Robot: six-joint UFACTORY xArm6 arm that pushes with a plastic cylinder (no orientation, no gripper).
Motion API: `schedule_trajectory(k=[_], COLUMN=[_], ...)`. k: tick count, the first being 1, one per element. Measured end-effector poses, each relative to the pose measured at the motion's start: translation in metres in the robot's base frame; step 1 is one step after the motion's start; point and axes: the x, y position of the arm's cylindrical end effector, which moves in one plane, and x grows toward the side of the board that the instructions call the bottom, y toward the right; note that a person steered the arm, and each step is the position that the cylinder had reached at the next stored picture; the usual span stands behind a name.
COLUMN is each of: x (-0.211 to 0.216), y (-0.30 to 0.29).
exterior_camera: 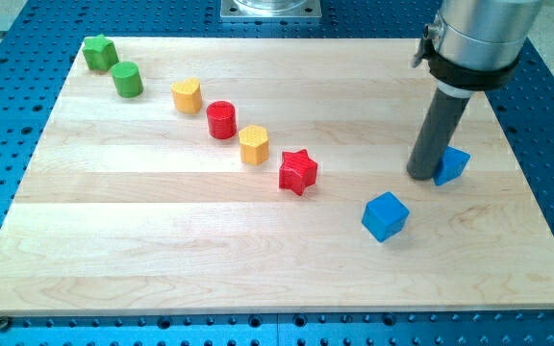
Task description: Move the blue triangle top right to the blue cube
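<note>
We see no hand, only my tip (422, 175) on the tabletop (162, 240); the blue triangle (453, 164) touches its right side; the blue cube (385, 215) lies near, lower left.

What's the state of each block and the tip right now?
blue triangle: flat on board, tip against its left side
blue cube: sits lower left of triangle, untouched
red star: sits alone
red cylinder: upright
green cylinder: upright
my tip: down at board height
</note>
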Motion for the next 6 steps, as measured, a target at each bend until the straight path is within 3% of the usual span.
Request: schedule_trajectory(k=[2, 4, 6], x=[0.047, -0.016, 0.015], y=[0.011, 0.030, 0.059])
